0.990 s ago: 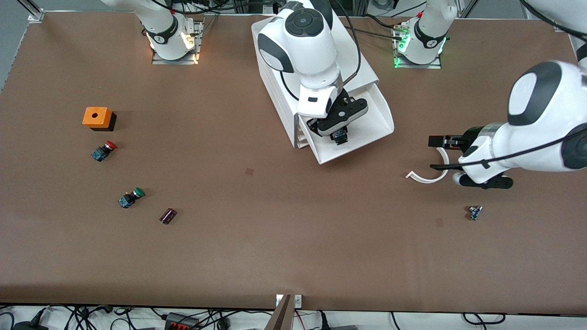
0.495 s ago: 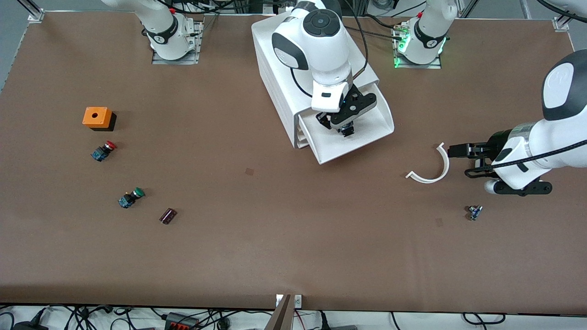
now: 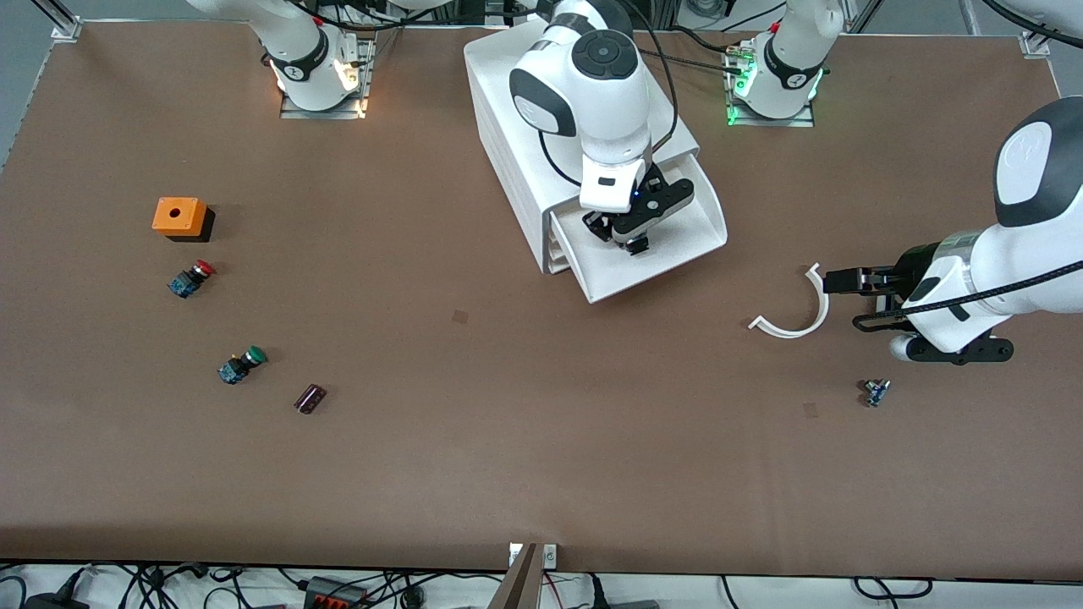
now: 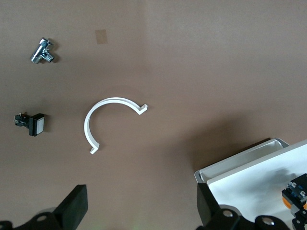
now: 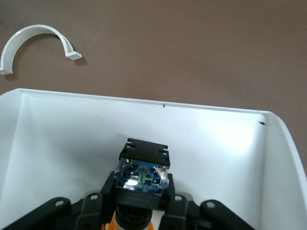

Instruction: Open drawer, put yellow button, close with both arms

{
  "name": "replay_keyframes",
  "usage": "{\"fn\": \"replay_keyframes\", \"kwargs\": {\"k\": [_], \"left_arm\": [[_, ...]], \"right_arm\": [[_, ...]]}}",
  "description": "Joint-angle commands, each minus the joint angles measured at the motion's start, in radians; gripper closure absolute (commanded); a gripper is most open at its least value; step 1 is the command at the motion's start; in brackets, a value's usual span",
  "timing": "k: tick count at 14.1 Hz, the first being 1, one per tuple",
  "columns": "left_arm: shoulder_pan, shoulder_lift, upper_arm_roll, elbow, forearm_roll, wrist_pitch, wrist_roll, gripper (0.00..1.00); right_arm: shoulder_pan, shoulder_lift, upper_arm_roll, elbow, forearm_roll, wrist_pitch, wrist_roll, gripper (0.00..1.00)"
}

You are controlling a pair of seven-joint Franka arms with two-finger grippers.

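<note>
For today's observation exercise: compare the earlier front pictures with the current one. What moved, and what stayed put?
The right gripper, shut on the yellow button, moved lower over the open drawer. The left gripper, open, drew back off the white curved piece toward its own end. Cabinet, curved piece and scattered parts stayed.

Three push-button switches: one yellow button [image 5: 141, 179], one red-capped switch [image 3: 191, 278], one green-capped switch [image 3: 241, 364]. One cabinet [image 3: 508, 127] with one drawer [image 3: 677, 245] pulled out (the other drawers can't be counted here). One orange box [image 3: 179, 216], one white curved clip [image 3: 795, 309], one dark red block [image 3: 310, 398], one metal fitting [image 3: 876, 392], one white-faced switch [image 4: 32, 123].
</note>
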Motion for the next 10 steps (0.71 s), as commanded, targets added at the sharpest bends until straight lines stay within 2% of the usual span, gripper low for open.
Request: {"fn": "replay_keyframes", "kwargs": {"k": [1,2,7,10], "left_arm": [[-0.002,-0.007,-0.007,-0.007,0.024,0.009,-0.004,0.00],[-0.002,-0.007,-0.007,-0.008,0.024,0.009,-0.006,0.00],[-0.007,-0.007,-0.009,-0.007,0.024,0.011,-0.012,0.00],[-0.013,-0.010,-0.012,-0.022,0.024,0.058,-0.039,0.00]], "right_arm": [[0.012,0.009,-0.013,0.026,-0.020,-0.015,0.026,0.24],[0.010,0.009,-0.016,0.028,-0.020,-0.015,0.028,0.00],[-0.002,-0.004,-0.022,0.140,-0.015,-0.084,0.117,0.00],[-0.063,-0.039,-0.022,0.175,-0.014,-0.159,0.115,0.00]]}}
